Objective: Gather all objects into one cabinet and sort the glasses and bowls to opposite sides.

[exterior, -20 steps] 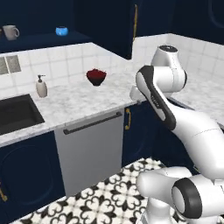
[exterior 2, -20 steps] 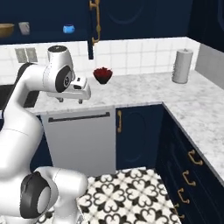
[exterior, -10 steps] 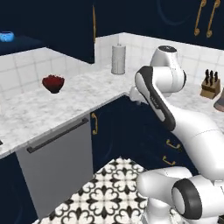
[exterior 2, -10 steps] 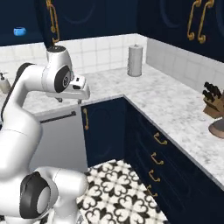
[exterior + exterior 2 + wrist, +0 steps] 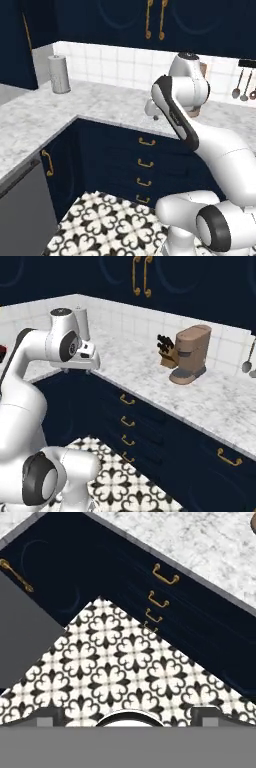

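the arm is tucked high for travel, its jaws [image 5: 90, 363] over the patterned floor [image 5: 120, 667] beside the marble tabletop [image 5: 105, 107]; whether they are released i cannot tell. no cup or open cabinet is visible, only the edge of a bowl at the far left.

Marble worktop [image 5: 100, 107] wraps the corner over navy drawers [image 5: 150, 431] with brass handles [image 5: 145, 142]; white tiled wall [image 5: 120, 60] at twelve o'clock, patterned black-and-white floor [image 5: 120, 667] at six.
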